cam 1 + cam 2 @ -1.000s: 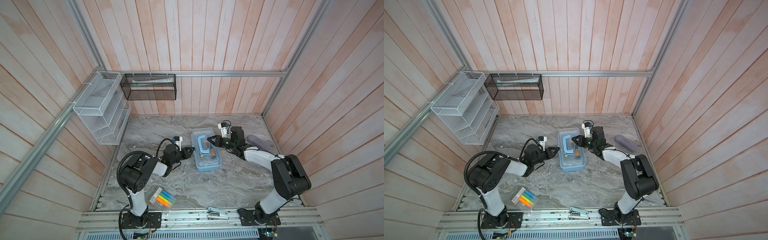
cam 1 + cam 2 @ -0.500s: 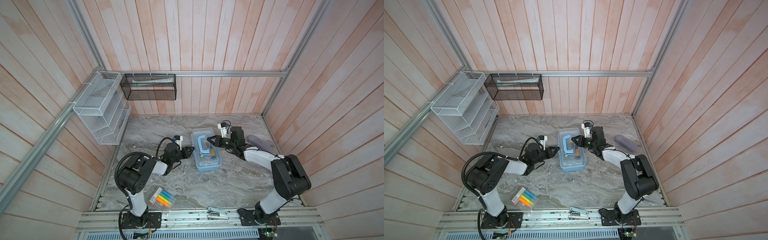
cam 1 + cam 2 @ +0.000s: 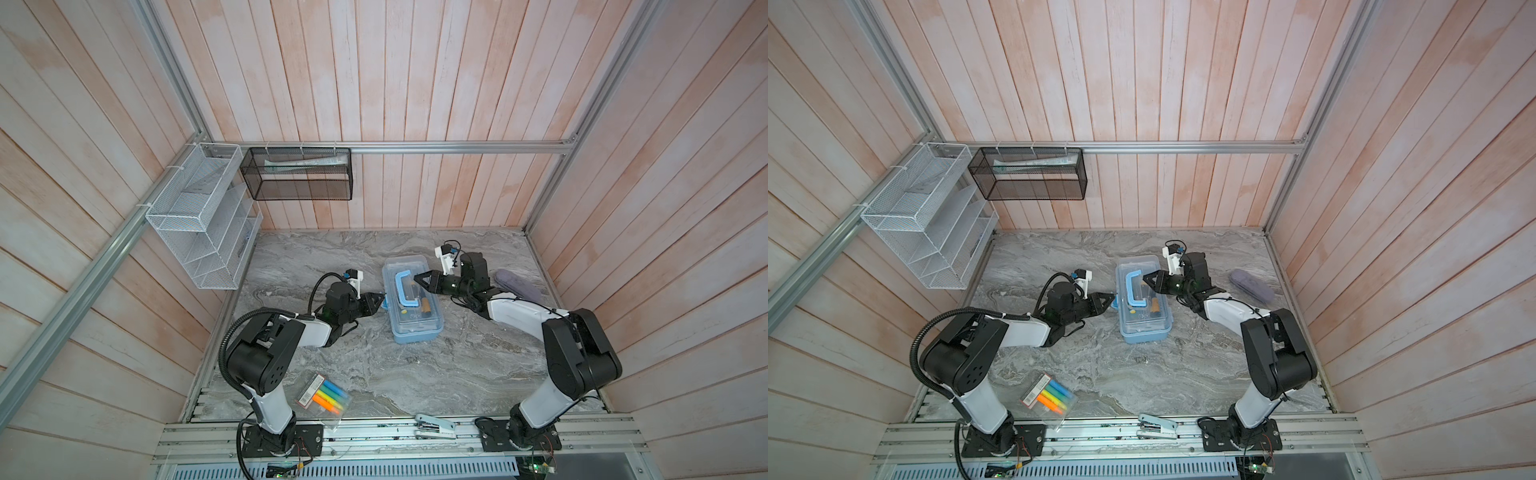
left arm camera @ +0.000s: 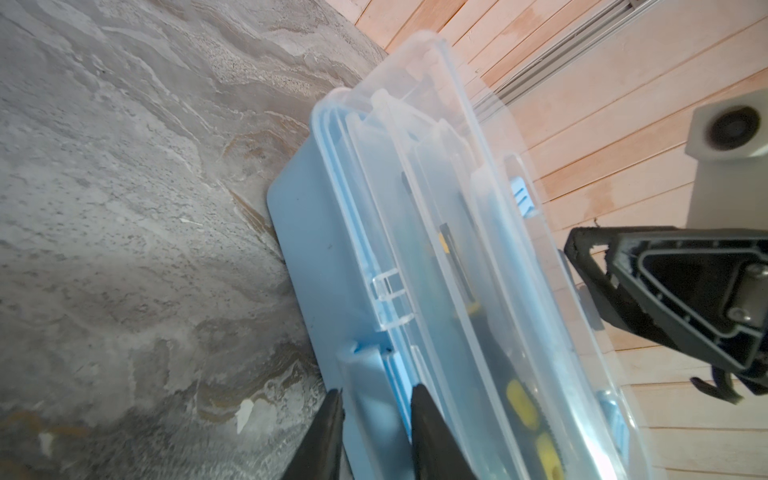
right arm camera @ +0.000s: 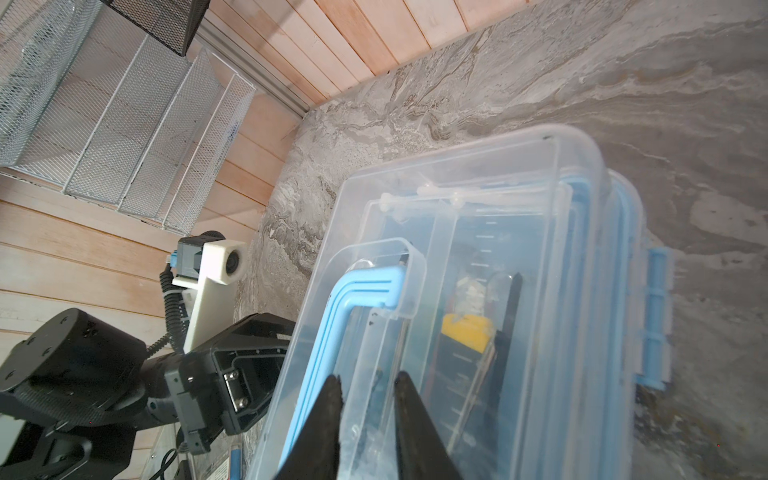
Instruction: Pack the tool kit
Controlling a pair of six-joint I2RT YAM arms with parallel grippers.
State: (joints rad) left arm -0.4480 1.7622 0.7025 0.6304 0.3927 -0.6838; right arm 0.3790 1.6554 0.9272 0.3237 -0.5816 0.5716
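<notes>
The tool kit (image 3: 411, 305) (image 3: 1144, 309), a light-blue box with a clear lid, lies mid-table with its lid down and tools showing through it. My left gripper (image 3: 382, 300) (image 3: 1113, 299) is at its left long side. In the left wrist view my left gripper (image 4: 376, 388) has its jaws part open around the blue latch (image 4: 370, 365). My right gripper (image 3: 415, 279) (image 3: 1145, 279) reaches over the lid from the right. In the right wrist view my right gripper (image 5: 366, 376) pinches a clear raised ridge of the lid beside the blue handle (image 5: 365, 286).
A lilac oval case (image 3: 517, 282) lies behind my right arm. A packet of highlighters (image 3: 324, 395) and a stapler (image 3: 436, 427) sit at the front edge. A white wire rack (image 3: 199, 220) and a black mesh basket (image 3: 297, 174) hang on the walls.
My left gripper's jaws have narrowed around the latch. Both arms and the box have hardly moved.
</notes>
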